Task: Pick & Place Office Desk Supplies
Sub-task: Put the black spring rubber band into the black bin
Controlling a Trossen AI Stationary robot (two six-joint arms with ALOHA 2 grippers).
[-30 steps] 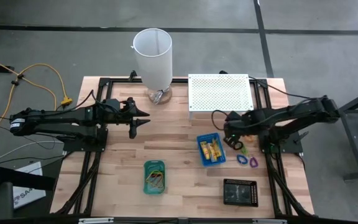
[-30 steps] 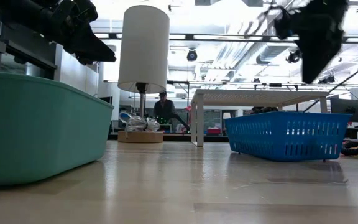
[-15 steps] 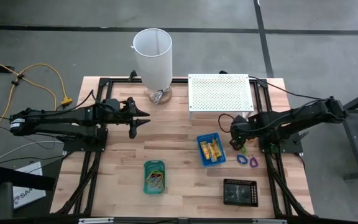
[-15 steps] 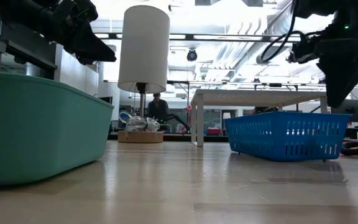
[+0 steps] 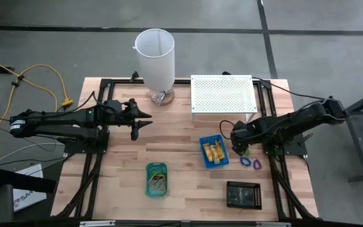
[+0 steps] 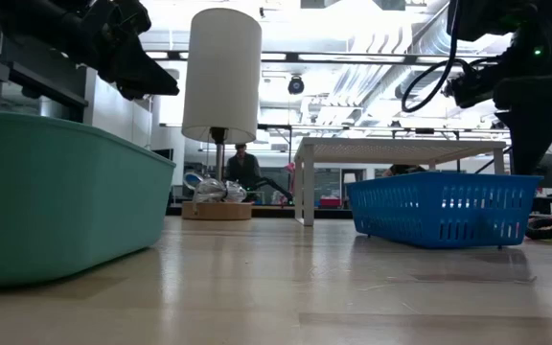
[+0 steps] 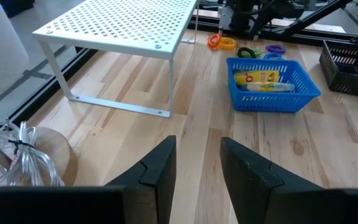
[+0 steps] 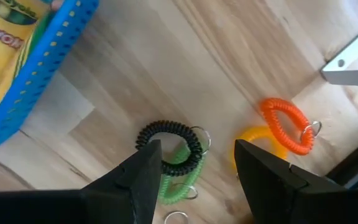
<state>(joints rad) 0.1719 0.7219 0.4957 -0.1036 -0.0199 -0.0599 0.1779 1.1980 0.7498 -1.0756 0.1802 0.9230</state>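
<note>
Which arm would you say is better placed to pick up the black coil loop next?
Right: its open end effector hovers directly over the black coil loop, while the left end effector waits far across the table.

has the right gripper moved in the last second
Yes. In the low view the right gripper has come down from above the blue tray to its far-right rim; from above it hangs over the coil loops beside that tray.

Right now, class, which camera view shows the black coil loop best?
The right wrist view: the black coil loop lies sharp on the wood between the open right claw fingers. The left wrist view shows it tiny beyond the blue tray; the high view hides it.
</note>
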